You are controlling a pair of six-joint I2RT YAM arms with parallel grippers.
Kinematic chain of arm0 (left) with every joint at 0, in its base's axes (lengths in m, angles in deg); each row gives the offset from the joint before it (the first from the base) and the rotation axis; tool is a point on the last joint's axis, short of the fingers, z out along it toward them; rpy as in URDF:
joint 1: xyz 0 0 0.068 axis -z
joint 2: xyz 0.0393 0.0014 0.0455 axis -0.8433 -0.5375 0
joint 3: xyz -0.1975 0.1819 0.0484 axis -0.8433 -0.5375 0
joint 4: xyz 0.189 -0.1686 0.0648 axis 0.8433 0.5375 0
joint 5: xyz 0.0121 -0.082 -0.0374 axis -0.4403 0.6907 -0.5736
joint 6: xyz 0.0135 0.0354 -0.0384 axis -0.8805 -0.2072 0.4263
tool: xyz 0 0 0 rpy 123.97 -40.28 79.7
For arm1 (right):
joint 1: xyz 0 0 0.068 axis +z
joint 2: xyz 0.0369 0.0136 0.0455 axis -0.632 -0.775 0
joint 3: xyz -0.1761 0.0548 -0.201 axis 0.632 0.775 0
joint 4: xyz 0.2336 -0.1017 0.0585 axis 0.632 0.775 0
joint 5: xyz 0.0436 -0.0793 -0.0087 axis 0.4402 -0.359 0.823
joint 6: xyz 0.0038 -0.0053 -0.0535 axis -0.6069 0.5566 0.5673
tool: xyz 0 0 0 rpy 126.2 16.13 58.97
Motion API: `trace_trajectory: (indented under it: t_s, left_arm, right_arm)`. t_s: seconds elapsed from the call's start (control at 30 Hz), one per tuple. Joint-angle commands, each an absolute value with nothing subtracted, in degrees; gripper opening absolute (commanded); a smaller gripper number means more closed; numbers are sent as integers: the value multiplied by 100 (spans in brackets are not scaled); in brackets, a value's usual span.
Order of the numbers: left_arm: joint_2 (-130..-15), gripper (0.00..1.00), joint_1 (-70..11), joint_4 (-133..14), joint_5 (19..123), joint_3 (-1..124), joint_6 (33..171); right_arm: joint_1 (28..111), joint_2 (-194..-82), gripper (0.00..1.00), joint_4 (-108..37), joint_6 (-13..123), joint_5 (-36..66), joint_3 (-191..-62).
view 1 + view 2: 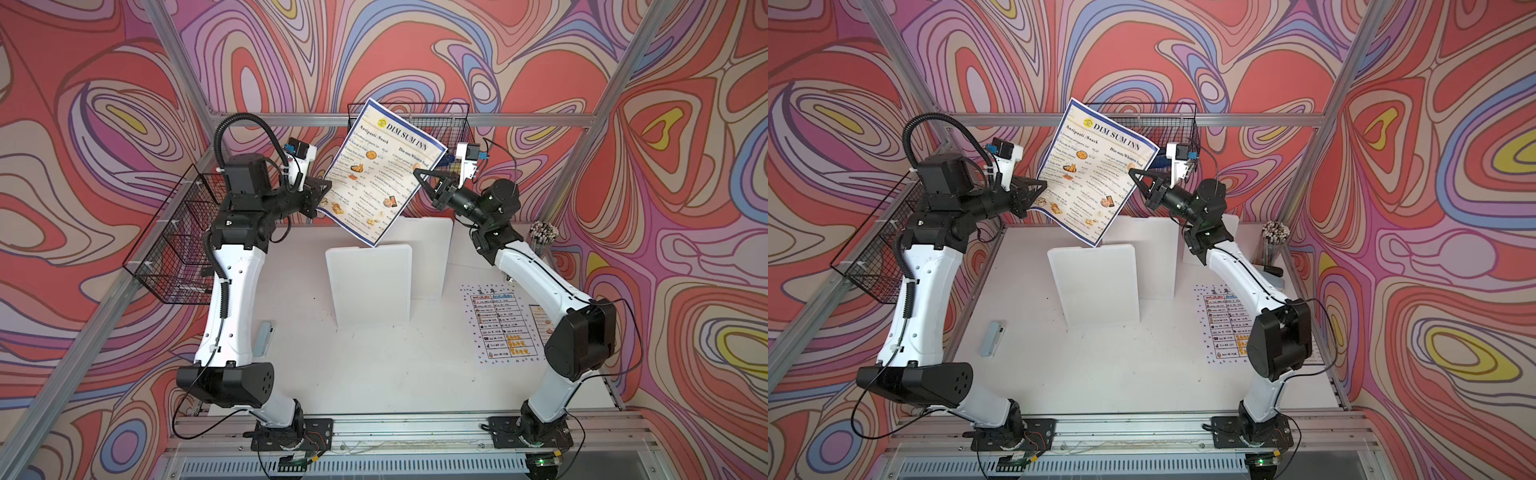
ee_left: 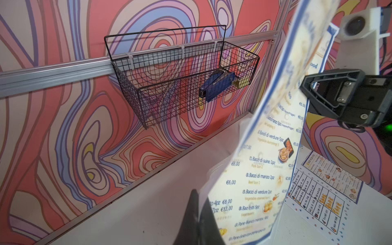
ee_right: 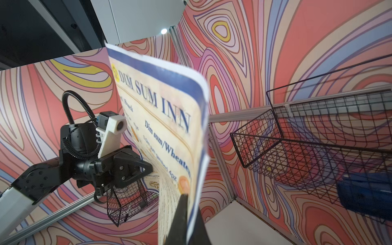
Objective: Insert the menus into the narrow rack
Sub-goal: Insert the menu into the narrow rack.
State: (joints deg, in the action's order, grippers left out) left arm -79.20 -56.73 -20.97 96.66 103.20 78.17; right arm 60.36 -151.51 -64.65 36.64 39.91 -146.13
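On table (image 1: 374, 374), white menu (image 1: 505, 328); swirled walls (image 1: 415, 50)

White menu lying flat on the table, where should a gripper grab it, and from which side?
Probably its long edge facing the table's middle: the white menu lies flat, that edge is bare, while the smaller menu sits along the opposite edge. Come low from the centre and pinch it.
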Motion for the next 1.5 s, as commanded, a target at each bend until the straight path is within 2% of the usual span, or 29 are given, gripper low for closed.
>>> trace_trajectory:
  t_s: [0.0, 1.47]
  left_arm:
    - [-8064, 0, -5706, -1793, 9372, 10521, 7936]
    - [-8047, 0, -5369, -1343, 8893, 10903, 8129]
  right_arm:
    - [6072, -15217, 0, -6102, 3777, 3797, -14738]
    - [6120, -14866, 0, -5081, 3868, 3535, -14742]
